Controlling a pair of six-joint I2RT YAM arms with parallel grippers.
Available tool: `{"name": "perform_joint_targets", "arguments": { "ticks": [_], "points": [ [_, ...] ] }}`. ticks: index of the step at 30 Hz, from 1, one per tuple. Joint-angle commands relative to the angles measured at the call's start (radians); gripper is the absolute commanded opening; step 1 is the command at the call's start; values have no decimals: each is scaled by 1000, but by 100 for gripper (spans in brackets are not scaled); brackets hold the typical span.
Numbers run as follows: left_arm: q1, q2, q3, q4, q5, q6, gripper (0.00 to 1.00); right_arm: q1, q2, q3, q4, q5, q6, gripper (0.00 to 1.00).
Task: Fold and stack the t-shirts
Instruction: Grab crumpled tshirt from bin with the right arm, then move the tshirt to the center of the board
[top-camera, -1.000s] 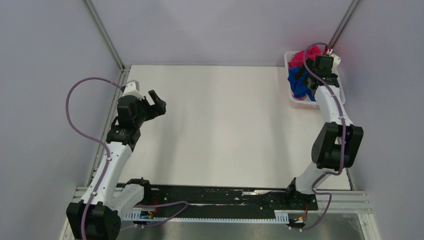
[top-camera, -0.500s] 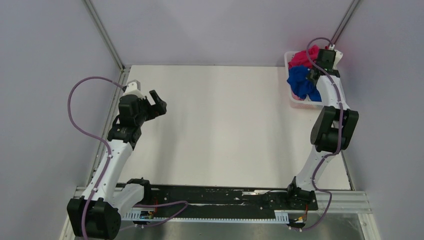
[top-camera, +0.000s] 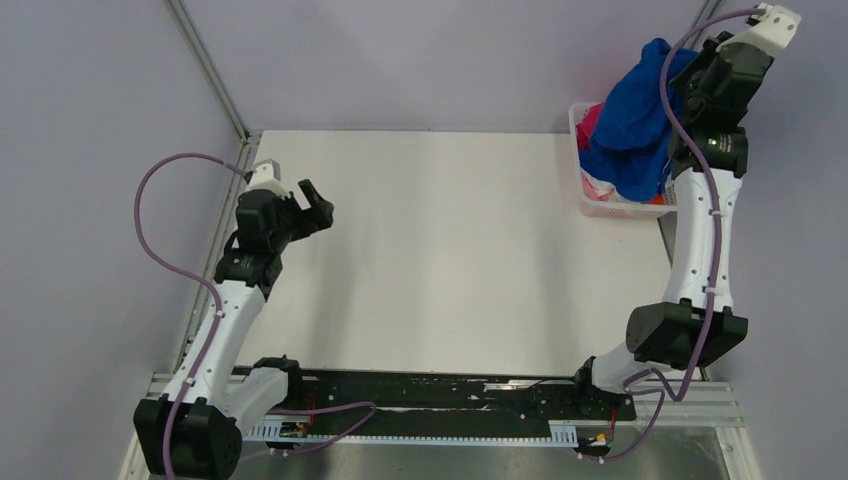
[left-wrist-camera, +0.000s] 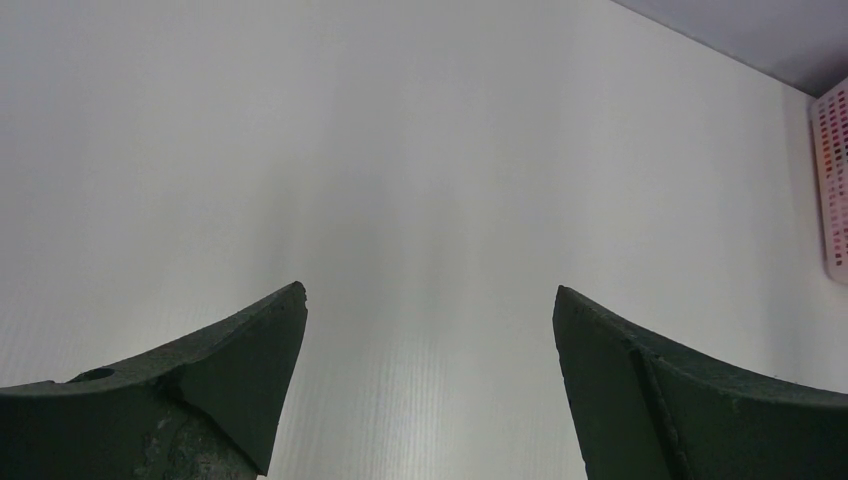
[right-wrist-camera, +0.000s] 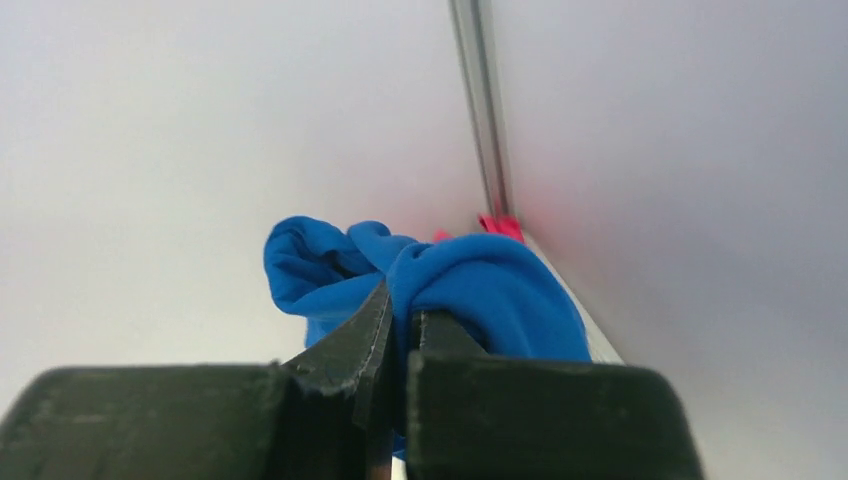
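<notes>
right hand pinches blue t-shirt aloft | left hand spread | risk: trailing cloth may snag basket, tipping it

White plastic lattice basket at upper right, on far right corner of white table; grey walls and metal posts behind.

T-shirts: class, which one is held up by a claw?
The royal blue t-shirt: the right claw is shut on it, and it hangs over the basket. The pink t-shirt lies in the basket.
</notes>
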Motion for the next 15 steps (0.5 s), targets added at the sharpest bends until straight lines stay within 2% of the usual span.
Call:
{"name": "perform_joint_targets", "arguments": {
  "ticks": [1,10,15],
  "points": [
    [2,-37,-6,23,8,-10,100,-1,-10,133,85,-175,-24,0],
    [2,-66,-14,21,3,-14,100,1,91,468,150,-581,192,0],
    [2,-77,-16,19,-1,-14,100,50,119,516,295,-751,340,0]
  ]
}}
